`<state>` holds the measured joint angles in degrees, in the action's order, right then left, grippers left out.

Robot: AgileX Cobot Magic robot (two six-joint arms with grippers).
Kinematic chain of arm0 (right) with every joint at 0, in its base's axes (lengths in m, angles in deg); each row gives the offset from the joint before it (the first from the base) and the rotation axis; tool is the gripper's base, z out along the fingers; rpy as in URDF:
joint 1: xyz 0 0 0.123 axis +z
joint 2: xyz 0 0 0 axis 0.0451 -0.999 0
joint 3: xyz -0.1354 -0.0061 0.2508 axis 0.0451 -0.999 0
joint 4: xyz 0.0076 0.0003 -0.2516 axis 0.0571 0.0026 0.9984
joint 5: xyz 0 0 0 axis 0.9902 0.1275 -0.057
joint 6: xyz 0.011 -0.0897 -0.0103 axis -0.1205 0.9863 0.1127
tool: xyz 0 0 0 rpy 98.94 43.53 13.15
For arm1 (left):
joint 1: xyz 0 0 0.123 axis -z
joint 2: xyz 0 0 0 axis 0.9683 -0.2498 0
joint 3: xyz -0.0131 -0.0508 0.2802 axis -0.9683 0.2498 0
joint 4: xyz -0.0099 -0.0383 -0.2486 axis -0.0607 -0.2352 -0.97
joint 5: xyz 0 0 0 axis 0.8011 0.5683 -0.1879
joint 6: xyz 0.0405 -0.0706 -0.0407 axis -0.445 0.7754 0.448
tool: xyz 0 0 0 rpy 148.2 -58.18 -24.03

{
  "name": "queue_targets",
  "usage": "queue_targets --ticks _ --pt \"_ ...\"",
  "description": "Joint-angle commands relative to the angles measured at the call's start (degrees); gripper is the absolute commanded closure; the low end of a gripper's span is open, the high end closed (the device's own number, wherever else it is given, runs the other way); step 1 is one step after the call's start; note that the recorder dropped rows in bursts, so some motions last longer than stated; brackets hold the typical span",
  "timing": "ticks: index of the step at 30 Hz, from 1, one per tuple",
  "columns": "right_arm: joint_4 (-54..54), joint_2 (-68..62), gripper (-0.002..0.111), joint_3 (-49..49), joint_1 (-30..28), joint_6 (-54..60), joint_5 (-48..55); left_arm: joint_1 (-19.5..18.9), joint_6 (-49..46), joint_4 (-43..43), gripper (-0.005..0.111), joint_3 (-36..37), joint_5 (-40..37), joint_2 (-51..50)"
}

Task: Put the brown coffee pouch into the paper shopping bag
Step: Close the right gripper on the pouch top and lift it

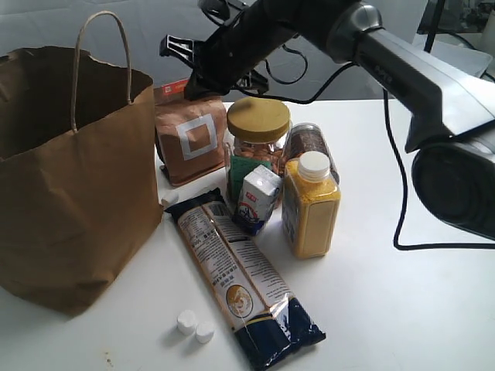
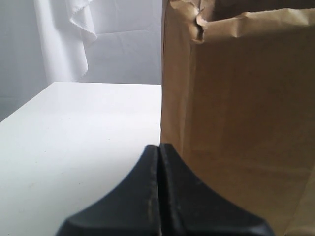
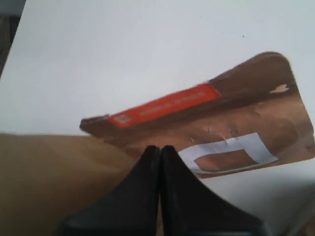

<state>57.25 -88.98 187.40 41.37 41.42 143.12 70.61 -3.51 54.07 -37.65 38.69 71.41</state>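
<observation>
Two small white round caps (image 1: pixel 195 326) lie in front of big crinkled brown paper shopping bag (image 1: pixel 69 178). Brown kraft coffee pouch w/ orange-red strip (image 1: pixel 193 139) stands just beside bag, outside it. R gripper (image 3: pixel 160 147) over pouch, L gripper (image 2: pixel 159 146) beside bag: both pinched closed, empty.

Paper and plastic goods on a smooth white table (image 1: pixel 387 309).
Crinkled matt paper shopping bag (image 1: pixel 69 201); matt brown coffee pouch (image 1: pixel 193 141); glossy plastic noodle packet (image 1: pixel 244 278).
</observation>
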Motion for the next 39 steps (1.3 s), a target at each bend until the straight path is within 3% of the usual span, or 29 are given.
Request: queue_targets --ticks 1,6,9,11,12,19,34,39 --pt "0.3 3.1 0.108 -0.2 0.1 19.8 5.0 -0.2 0.1 0.3 0.107 0.2 0.0 0.2" --pt "1.8 3.9 0.105 -0.2 2.0 40.3 4.3 -0.2 0.1 0.3 0.107 0.2 0.0 0.2" --pt "9.8 3.9 0.08 -0.2 5.4 53.3 3.1 -0.2 0.1 0.3 0.107 0.2 0.0 0.2" --pt "24.9 3.9 0.055 -0.2 9.0 53.0 -2.0 -0.2 0.1 0.3 0.107 0.2 0.0 0.2" --pt "31.0 3.6 0.05 -0.2 10.5 52.7 -4.7 -0.2 0.1 0.3 0.107 0.2 0.0 0.2" --pt "46.2 1.9 0.049 -0.2 10.8 43.5 -9.5 -0.2 0.1 0.3 0.107 0.2 0.0 0.2" --pt "41.4 -2.4 0.049 -0.2 9.0 47.2 -11.1 -0.2 0.1 0.3 0.107 0.2 0.0 0.2" --pt "40.4 -2.9 0.059 -0.2 9.0 48.4 -9.9 -0.2 0.1 0.3 0.107 0.2 0.0 0.2"
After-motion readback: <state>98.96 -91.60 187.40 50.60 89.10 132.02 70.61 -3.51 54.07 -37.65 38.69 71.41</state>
